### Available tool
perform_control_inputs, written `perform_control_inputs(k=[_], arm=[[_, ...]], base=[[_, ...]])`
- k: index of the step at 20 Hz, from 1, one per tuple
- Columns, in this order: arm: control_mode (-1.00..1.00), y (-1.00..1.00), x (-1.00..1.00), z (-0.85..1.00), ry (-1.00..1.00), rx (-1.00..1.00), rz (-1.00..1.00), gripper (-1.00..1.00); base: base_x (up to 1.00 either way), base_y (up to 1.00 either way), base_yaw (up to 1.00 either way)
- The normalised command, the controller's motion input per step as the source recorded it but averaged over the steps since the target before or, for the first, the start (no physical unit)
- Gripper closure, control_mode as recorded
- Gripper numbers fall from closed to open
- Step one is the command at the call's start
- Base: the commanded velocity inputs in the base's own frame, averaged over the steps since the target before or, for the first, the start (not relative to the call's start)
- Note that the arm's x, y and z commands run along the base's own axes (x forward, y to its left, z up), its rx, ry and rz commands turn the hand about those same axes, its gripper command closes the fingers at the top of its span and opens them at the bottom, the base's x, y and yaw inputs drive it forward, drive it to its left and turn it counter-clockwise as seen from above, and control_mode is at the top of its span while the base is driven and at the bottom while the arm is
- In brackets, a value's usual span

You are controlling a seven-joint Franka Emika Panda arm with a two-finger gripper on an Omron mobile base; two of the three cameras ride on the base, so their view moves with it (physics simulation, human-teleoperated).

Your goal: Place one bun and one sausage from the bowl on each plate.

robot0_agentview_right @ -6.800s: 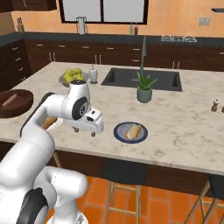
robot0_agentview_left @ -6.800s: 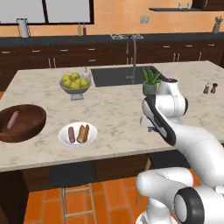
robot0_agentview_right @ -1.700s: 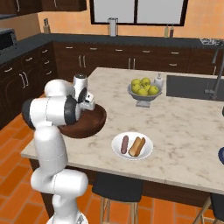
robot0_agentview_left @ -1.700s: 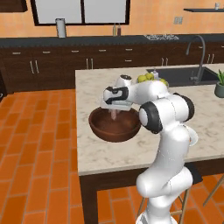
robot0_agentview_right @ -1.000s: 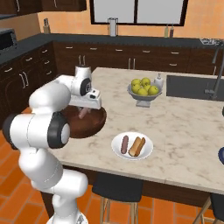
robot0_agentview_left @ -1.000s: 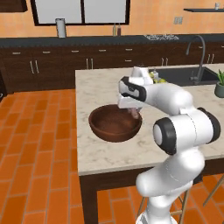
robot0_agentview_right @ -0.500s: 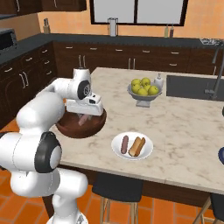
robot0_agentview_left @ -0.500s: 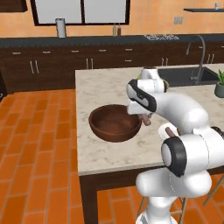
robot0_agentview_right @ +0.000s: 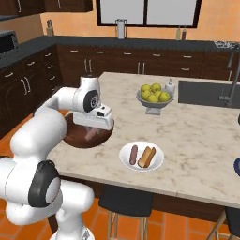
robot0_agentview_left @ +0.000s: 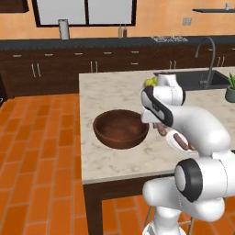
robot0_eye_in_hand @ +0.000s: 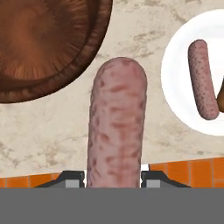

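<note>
the gripper has lifted out of the bowl at the upper left, jaws holding a sausage. the white plate at right already has one, so this goes elsewhere.

A grey pedestal bowl of yellow-green fruit stood on the pale marble-topped island bench, near a small white bottle and a sunken black sink with a curved tap. Dark stools stood on orange floor tiles.
</note>
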Motion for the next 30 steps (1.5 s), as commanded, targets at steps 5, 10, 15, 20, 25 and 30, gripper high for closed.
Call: perform_control_inputs(k=[5,10,15,20,25,30], arm=[[1.00,0.00,-0.14,0.00,0.00,0.00,0.00,1.00],[1.00,0.00,0.00,0.00,0.00,0.00,0.00,1.00],[1.00,0.00,0.00,0.00,0.00,0.00,0.00,1.00],[1.00,0.00,0.00,0.00,0.00,0.00,0.00,1.00],[1.00,0.00,0.00,0.00,0.00,0.00,0.00,1.00],[1.00,0.00,0.00,0.00,0.00,0.00,0.00,1.00]], base=[[-0.26,-0.09,0.00],[-0.40,-0.93,-0.03],[0.00,-1.00,-0.07],[0.04,-1.00,-0.06],[0.34,-0.84,0.00],[0.29,-0.52,0.00]])
